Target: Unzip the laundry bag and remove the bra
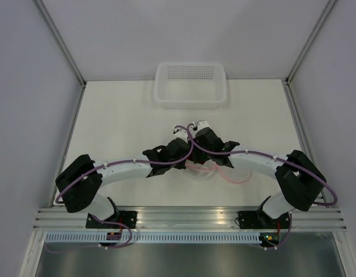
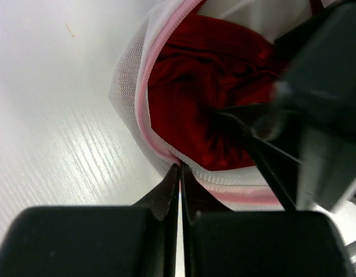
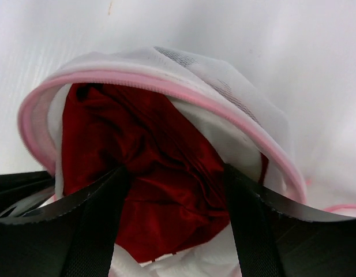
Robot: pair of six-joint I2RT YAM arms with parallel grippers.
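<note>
Laundry bag (image 3: 166, 81), limp mesh, is lying mid-frame on the tabletop (image 1: 120, 127), the left gripper (image 2: 179, 170) pinching shut on its pink rim and the right gripper (image 3: 175, 173) straddling wide the light, floppy red bra (image 3: 154, 144), grip unconfirmed; bunched middle looking likeliest hold.

Nothing here can be read. I see no lettering, label, brand mark or number on the mesh laundry bag (image 3: 224, 86), on the plastic basket (image 1: 189, 104) at the upper middle, or on the desk (image 1: 120, 127).
</note>
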